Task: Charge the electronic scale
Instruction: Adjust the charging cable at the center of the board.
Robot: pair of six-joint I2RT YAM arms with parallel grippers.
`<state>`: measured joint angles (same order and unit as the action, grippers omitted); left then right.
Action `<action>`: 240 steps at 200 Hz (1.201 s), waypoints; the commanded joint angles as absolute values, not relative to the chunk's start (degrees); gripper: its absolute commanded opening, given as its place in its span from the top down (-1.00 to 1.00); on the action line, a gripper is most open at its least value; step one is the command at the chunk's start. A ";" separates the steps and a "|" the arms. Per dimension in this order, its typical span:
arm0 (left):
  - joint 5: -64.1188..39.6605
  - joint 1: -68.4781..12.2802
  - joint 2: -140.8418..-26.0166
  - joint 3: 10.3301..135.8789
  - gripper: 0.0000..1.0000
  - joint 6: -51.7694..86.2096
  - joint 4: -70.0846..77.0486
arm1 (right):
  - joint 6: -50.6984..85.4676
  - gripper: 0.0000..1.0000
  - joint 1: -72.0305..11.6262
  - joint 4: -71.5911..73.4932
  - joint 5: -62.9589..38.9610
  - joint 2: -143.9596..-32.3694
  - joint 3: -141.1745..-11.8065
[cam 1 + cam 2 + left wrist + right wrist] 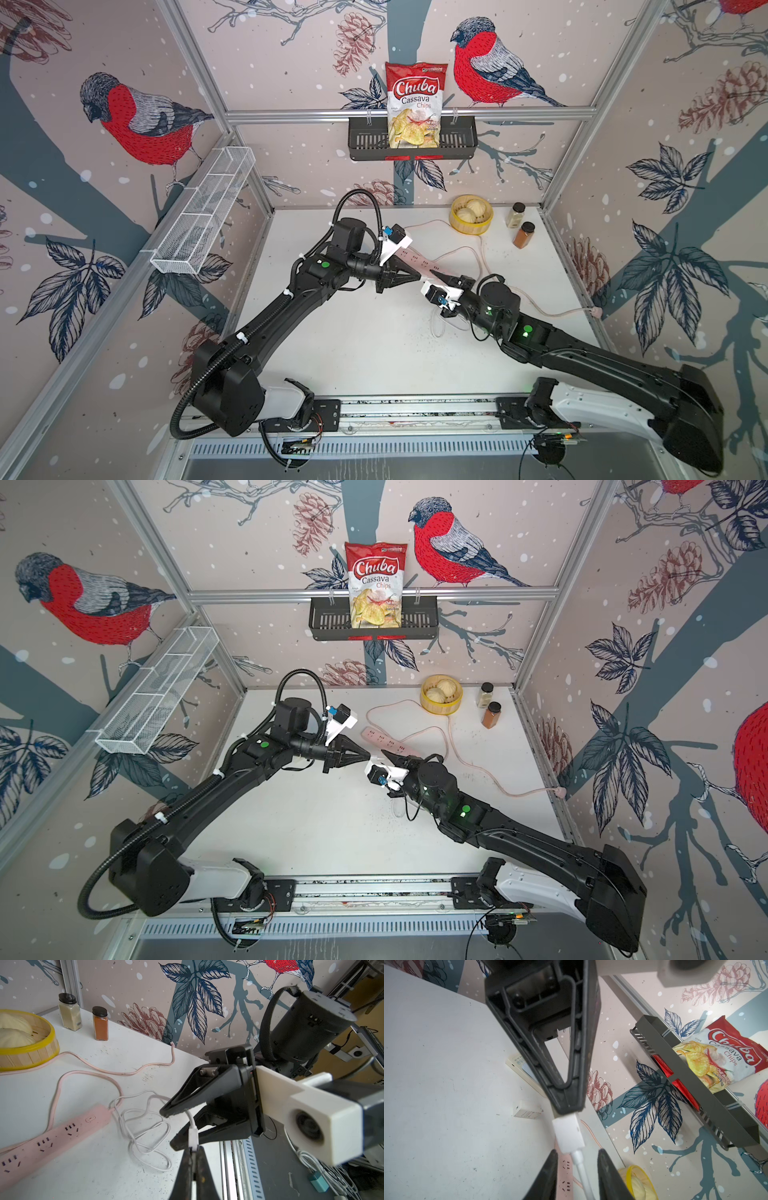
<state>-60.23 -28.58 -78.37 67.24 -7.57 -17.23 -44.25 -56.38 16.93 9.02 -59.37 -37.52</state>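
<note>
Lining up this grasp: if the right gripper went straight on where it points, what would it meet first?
The white plug pinched in the left gripper, just ahead of the right gripper; exact depth unclear.

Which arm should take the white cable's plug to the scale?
Left, probably: the left gripper pinches the white cable plug, and the flat cream-white electronic scale lies just beyond it; the right gripper only straddles the cord, open.

Top views: high, looking down and forward over the white tabletop [374, 353]; same whole scene
Left wrist: close behind my left claw [193, 1150], facing my right claw [171, 1129]
Right wrist: close behind that claw, facing my left
Wrist overlap: white plastic cable plug [568, 1136], long pink plastic power strip [52, 1140]
</note>
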 commanded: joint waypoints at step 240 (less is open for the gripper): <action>-39.69 -36.25 -66.47 50.99 0.37 -70.01 12.55 | -20.48 1.00 -33.22 -16.82 -46.67 -68.79 -58.26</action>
